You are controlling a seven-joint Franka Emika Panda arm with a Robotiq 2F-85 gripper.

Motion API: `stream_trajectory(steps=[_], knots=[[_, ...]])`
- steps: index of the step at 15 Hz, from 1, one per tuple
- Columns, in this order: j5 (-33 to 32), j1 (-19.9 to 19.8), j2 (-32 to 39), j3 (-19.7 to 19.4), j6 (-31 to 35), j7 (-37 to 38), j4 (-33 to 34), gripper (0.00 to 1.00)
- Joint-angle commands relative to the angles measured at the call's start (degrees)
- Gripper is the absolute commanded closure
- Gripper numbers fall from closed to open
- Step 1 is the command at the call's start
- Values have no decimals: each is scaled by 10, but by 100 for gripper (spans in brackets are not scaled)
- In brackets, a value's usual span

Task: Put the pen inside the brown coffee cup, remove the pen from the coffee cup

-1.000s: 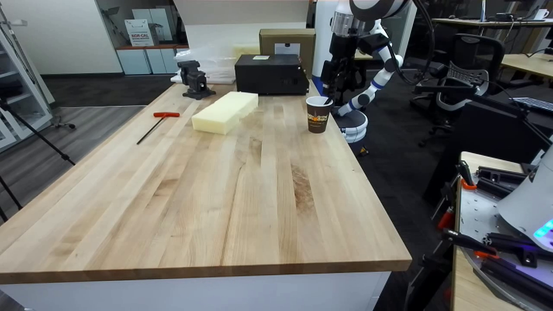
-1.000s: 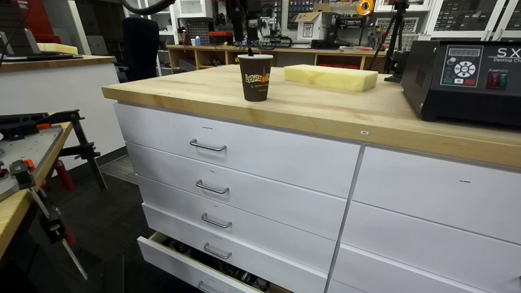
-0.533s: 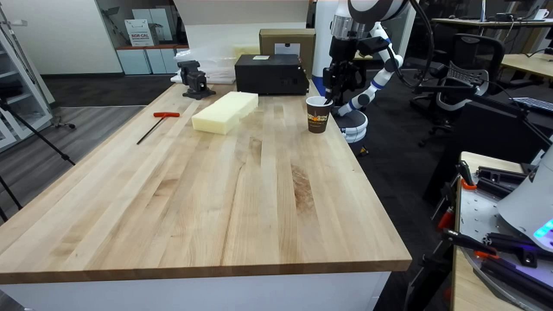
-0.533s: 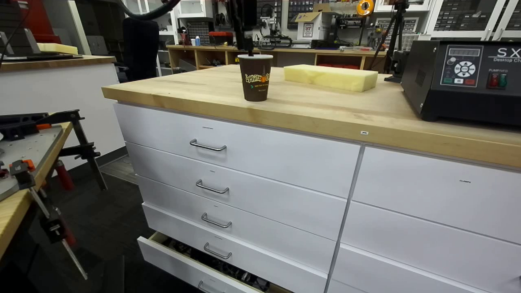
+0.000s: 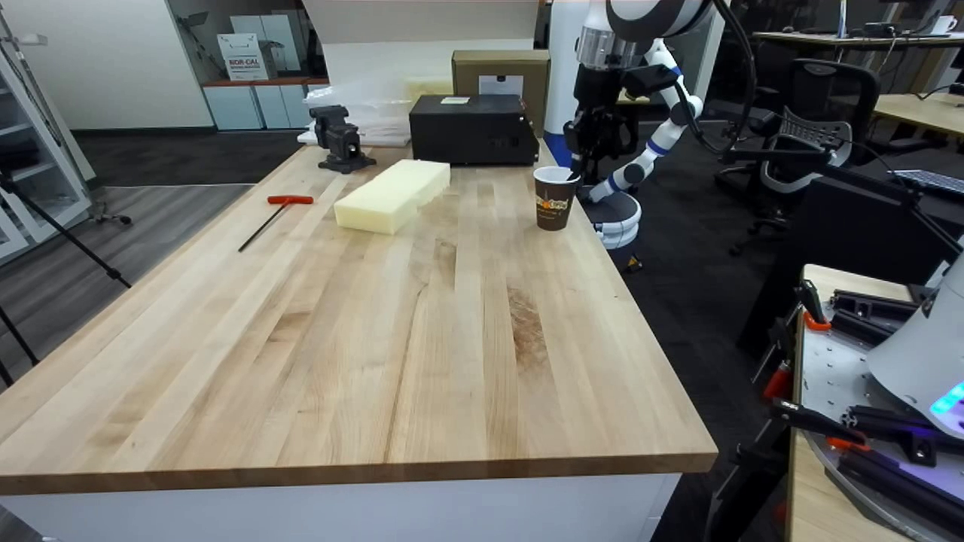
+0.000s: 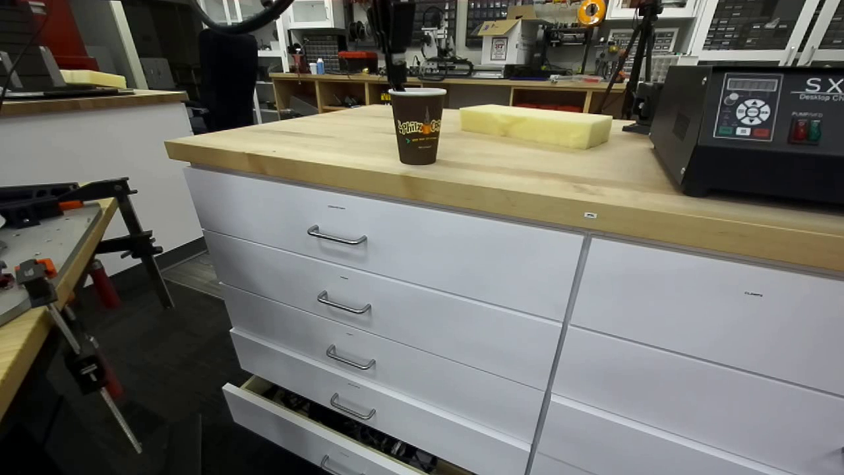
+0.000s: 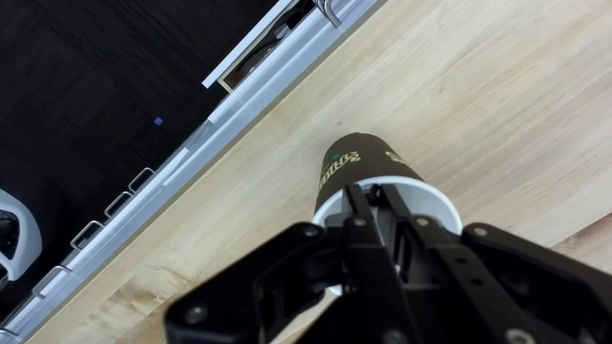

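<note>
- pen [image 7: 373, 193]: in the brown coffee cup [image 6: 418, 144], dark end showing at the cup's mouth; the rest hidden.
- gripper [image 7: 372, 188]: over the cup's mouth, jaws nearly together, narrow gap; pen end between the tips, looks pinched. How firm the hold is, or whether the tips touch the rim, cannot tell.
- Handling, a guess: pen light, stiff, hardly fragile; likely smooth enough to twist or slip. Best hold: top end, by the cup's rim; draw straight up.
- Cup looks like paper: light, soft-walled, so a sideways pull could drag or tip it. Stands on the table [image 5: 422, 361].
- Cup lettering: "Philz", yellowish; smaller line below illegible.
- black box [image 6: 752, 158], well apart from the cup along the same table edge: "SX", rest cut off.
- foam block [image 6: 535, 126], farther in from that edge than the cup: no writing seen.
- carton [image 5: 245, 60], far beyond the cup, off the table: "NOR-CAL".
</note>
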Motion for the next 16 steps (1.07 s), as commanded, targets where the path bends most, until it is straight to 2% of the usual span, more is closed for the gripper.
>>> stream_trajectory(steps=[1, 16], knots=[[12, -6, -2, 3, -17, -15, 8, 97], [-11, 1, -5, 13, -128, -37, 72, 97]])
